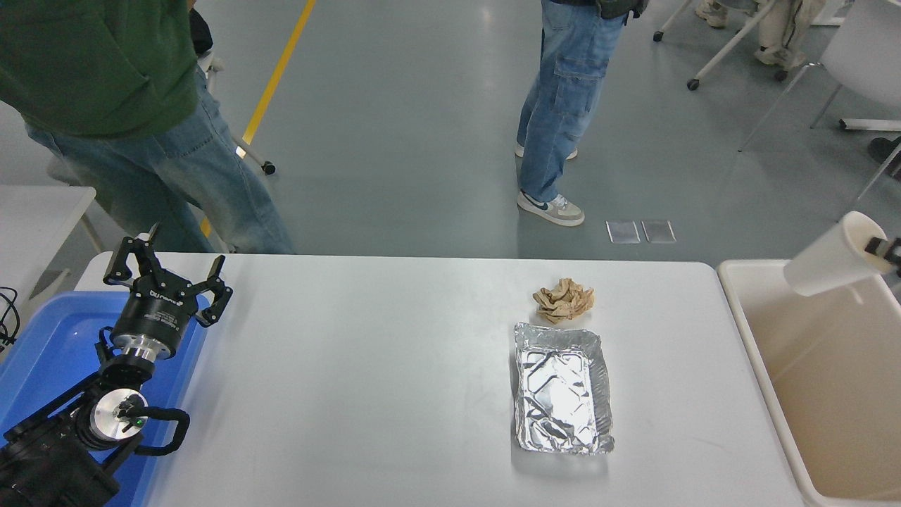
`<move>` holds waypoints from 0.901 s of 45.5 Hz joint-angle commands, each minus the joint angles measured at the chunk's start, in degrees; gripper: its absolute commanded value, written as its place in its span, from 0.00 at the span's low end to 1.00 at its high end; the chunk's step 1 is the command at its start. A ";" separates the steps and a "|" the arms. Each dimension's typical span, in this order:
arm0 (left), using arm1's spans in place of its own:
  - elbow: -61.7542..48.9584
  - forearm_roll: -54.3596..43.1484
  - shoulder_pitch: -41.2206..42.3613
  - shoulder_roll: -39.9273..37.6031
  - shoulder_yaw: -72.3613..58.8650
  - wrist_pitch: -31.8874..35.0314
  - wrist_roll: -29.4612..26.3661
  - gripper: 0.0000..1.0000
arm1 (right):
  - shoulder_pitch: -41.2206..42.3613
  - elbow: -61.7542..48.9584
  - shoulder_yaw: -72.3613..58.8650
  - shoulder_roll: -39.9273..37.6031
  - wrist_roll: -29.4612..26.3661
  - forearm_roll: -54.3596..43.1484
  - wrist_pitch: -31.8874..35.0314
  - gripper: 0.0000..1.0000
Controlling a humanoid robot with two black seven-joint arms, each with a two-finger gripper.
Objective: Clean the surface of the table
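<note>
The white table surface [366,380] carries a crumpled brown paper ball [563,298] and, just in front of it, a foil tray [561,387]. At the right edge of the picture my right gripper [880,246] is shut on the rim of a white paper cup [830,255], which hangs tilted above the beige tub [746,331]. Only the fingertips of that gripper show. My left gripper [167,274] stands open at the table's left end, parked above the blue bin [49,352].
The beige tub stands against the table's right end, the blue bin against its left. A person in a green top [134,105] stands at the far left corner; another in jeans [556,105] stands farther back. A smaller white table [35,211] shows at left.
</note>
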 commanded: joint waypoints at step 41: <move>0.00 0.01 0.09 0.00 0.02 0.04 0.00 0.99 | -16.18 -47.78 -0.96 30.37 -0.68 10.15 -1.64 0.00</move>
